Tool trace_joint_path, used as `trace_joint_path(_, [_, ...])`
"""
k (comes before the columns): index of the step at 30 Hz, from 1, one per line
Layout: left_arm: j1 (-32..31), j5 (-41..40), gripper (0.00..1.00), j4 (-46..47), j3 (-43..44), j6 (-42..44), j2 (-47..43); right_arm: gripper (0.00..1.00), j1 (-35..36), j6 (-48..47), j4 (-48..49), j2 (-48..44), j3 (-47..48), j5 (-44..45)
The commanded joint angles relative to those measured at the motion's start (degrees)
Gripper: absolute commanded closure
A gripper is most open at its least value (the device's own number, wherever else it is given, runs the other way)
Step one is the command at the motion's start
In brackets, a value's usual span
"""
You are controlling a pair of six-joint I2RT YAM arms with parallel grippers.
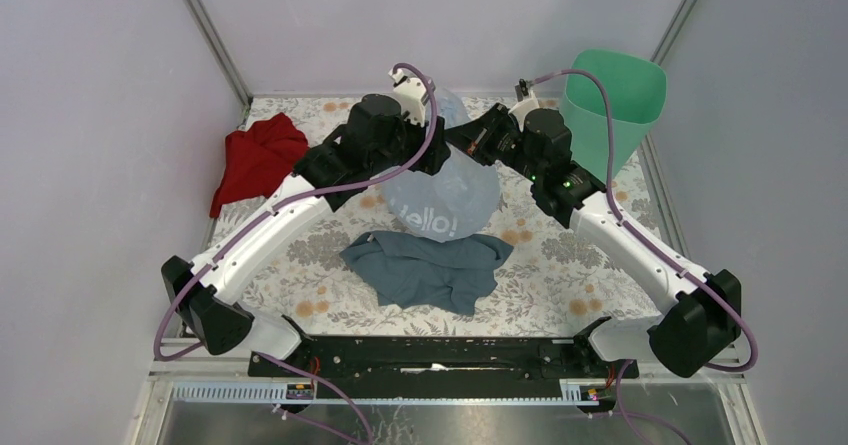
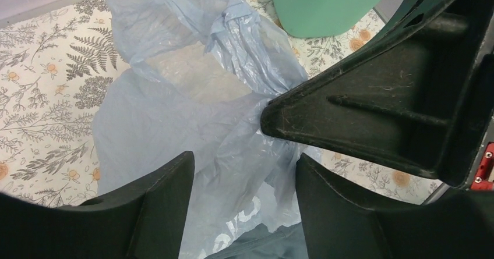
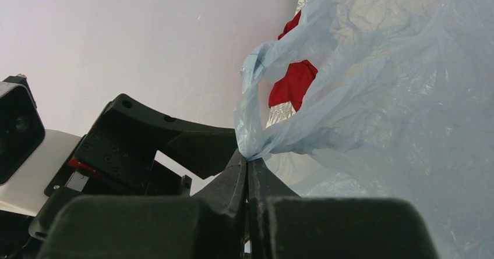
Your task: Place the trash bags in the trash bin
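The pale-blue trash bag (image 1: 447, 203), printed "Hello!", is lifted in a bunch over the middle of the table. My right gripper (image 3: 249, 161) is shut on a gathered edge of the bag (image 3: 396, 96); in the top view this gripper (image 1: 453, 137) is at the bag's top. My left gripper (image 2: 244, 171) is open, its jaws wide apart on either side of loose bag film (image 2: 192, 107) without clamping it; in the top view it (image 1: 438, 155) is right beside the right gripper. The mint-green trash bin (image 1: 612, 100) stands at the back right, and also shows in the left wrist view (image 2: 326, 6).
A grey-blue cloth (image 1: 430, 270) lies just in front of the bag, its edge partly under it. A red cloth (image 1: 258, 157) lies at the back left and shows through the bag in the right wrist view (image 3: 294, 78). Walls close in the floral table (image 1: 560, 255).
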Motion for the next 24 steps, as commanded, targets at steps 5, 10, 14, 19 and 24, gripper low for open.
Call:
trace_joint_path(5, [-0.23,-0.54,0.55,1.58,3.61,-0.11,0.43,1.00,-0.21,0.79,2.40,-1.68,1.56,-1.97])
trace_joint_path(10, [-0.25,-3.53,1.00,1.51,4.12,0.08,0.24,0.95,-0.23,-3.88,0.56,-1.68,2.69,-3.29])
trace_joint_path(14, [-0.23,-8.53,1.00,2.85,1.64,0.51,-2.54,0.68,-0.20,-14.91,-6.99,-1.68,5.34,-2.45])
trace_joint_path(19, [-0.04,-19.76,1.00,3.98,-2.37,1.52,-6.15,0.36,-0.27,-26.50,-17.51,-3.47,7.94,5.04])
trace_joint_path(24, [0.65,-23.61,1.00,3.61,-3.56,3.78,-7.27,0.13,-0.19,-36.35,-26.15,-8.62,8.04,17.71])
